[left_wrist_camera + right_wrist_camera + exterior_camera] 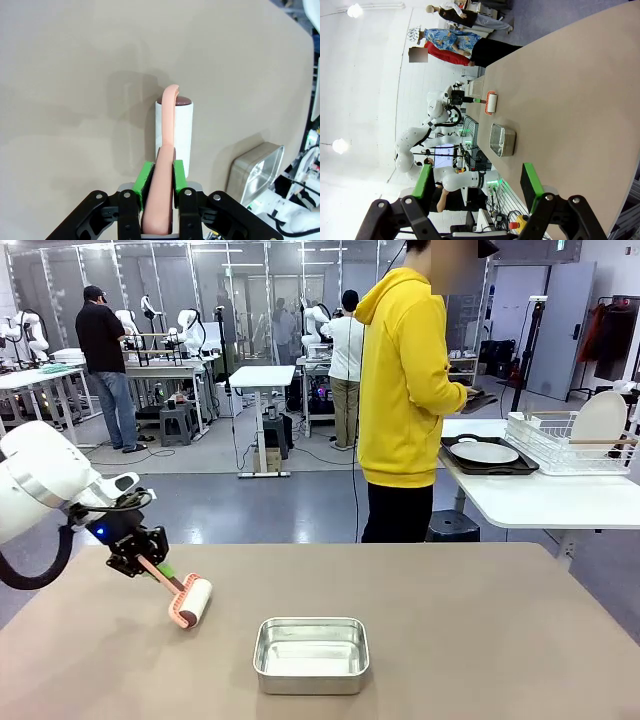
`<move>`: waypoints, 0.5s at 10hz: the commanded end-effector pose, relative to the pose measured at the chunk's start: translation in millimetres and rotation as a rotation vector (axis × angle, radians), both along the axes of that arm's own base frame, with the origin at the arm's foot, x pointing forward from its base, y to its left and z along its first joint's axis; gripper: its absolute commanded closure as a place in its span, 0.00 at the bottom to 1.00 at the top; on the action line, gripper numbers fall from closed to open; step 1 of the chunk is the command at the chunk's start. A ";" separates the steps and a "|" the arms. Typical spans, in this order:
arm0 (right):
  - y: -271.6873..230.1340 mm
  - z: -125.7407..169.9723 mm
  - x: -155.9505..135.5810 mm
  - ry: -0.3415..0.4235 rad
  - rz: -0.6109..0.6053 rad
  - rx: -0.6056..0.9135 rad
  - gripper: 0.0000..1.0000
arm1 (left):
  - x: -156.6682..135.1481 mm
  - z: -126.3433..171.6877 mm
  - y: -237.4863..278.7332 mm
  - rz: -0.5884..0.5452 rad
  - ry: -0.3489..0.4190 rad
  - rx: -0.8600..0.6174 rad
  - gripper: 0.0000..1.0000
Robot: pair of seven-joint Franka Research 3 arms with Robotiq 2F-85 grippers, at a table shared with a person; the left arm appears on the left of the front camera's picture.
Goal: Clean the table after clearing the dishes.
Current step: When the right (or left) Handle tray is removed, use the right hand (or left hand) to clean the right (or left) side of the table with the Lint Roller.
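The lint roller (190,602) looks light: stiff pink handle, tacky paper drum that spins, so the handle's the place to grab. That's where the left fingers (144,181) are pinching it, with the drum seemingly touching the tan surface (480,640) at the near left. The right fingers (425,182) are spread with nothing between them. The steel pan (311,653) in the near middle looks empty. Far right, a white plate (484,452) lies on a dark tray (522,468) on the white table (540,502), and a second plate (600,420) stands in the wire rack (555,445).
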State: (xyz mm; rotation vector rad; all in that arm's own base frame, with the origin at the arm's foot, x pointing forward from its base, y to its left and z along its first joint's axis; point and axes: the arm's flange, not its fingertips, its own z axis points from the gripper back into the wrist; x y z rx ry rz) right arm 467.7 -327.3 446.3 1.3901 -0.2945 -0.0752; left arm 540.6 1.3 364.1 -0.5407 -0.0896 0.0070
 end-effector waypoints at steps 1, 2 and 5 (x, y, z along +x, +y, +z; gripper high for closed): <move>6.3 2.5 -5.1 -0.003 -0.004 0.013 0.13 | -16.6 -38.4 36.3 0.029 0.005 0.071 0.78; 6.3 2.5 -5.1 -0.003 -0.004 0.013 0.13 | -18.0 -38.8 50.3 0.035 0.011 0.088 0.78; 6.3 2.5 -5.1 -0.003 -0.004 0.013 0.13 | -22.7 -34.1 93.3 0.091 0.016 0.158 0.78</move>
